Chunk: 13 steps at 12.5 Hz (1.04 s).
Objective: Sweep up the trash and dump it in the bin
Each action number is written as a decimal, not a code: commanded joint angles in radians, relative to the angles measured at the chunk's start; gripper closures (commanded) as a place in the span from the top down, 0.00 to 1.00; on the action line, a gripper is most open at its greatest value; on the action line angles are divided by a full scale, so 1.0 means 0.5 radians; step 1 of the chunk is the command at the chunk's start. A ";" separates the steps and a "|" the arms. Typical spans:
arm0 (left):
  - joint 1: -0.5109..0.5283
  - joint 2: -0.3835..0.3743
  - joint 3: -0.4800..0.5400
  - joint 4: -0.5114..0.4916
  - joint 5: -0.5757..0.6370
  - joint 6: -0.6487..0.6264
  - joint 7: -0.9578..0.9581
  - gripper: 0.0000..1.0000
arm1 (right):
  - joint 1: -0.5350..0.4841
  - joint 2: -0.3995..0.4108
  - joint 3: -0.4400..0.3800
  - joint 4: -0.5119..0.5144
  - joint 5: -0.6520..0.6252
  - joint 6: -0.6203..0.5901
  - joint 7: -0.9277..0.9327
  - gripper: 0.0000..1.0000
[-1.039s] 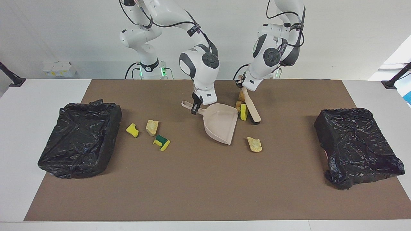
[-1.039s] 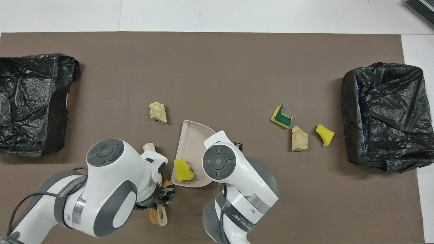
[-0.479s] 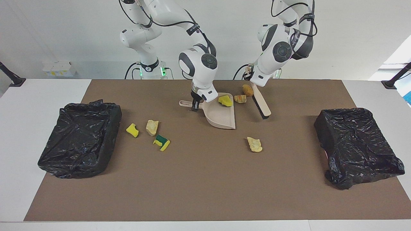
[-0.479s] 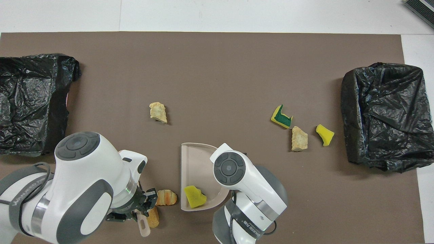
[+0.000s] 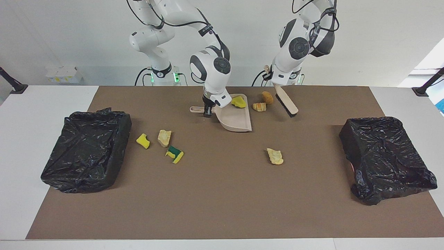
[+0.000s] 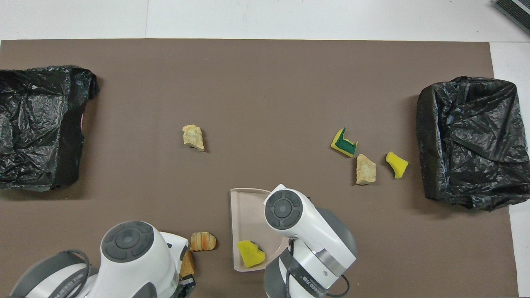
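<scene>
One of the seven scraps is in the dustpan so far. It is a yellow sponge piece, lying at about one o'clock from the pan's middle in the facing view, against the raised edge nearest the robots. The other six lie on the brown mat, and nothing shows yet in either black-bagged bin — no dump appears to have been made.

Two tan chunks sit at the pan's two o'clock, just off its open lip and between it and the brush. They look like the next to go in. A lone tan chunk lies at the pan's five o'clock. A yellow piece, a tan piece and a green-and-yellow sponge cluster at its eight o'clock, beside the bin at the right arm's end.

The right gripper is clenched on the dustpan's handle. The pan's long axis runs nine to three in that view, and its mouth faces three o'clock, toward the brush. The left gripper is clamped on the brush handle, and the brush slants from eleven to five with its bristles turned toward the pan. It seems to hang clear of the mat, though that is hard to confirm. The lone chunk's long axis also runs roughly eleven to five.
</scene>
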 commanded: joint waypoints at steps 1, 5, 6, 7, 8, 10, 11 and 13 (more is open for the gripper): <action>-0.145 -0.076 0.018 -0.183 -0.063 0.122 -0.052 0.00 | -0.041 -0.006 0.005 0.086 0.040 -0.214 -0.109 0.00; -0.218 -0.043 0.018 -0.224 -0.161 0.382 -0.037 0.00 | -0.013 0.046 0.005 0.098 -0.037 -0.338 -0.179 0.00; -0.219 -0.015 0.018 -0.221 -0.186 0.502 0.000 0.00 | -0.016 0.050 0.008 0.098 -0.034 -0.338 -0.161 0.00; -0.219 0.049 0.018 -0.208 -0.210 0.603 0.058 0.00 | -0.010 0.050 0.008 0.105 -0.034 -0.335 -0.149 0.00; -0.222 0.126 0.018 -0.199 -0.226 0.692 0.089 0.00 | -0.010 0.059 0.008 0.120 -0.007 -0.307 -0.127 0.00; -0.292 0.267 0.018 -0.147 -0.272 0.977 0.266 0.00 | -0.010 0.083 0.008 0.150 -0.003 -0.267 -0.090 0.00; -0.341 0.349 0.015 -0.092 -0.284 1.042 0.431 0.00 | -0.010 0.092 0.008 0.157 0.009 -0.243 -0.057 0.00; -0.384 0.415 0.015 0.003 -0.464 1.092 0.619 0.00 | -0.007 0.141 0.008 0.166 0.027 -0.148 0.078 0.00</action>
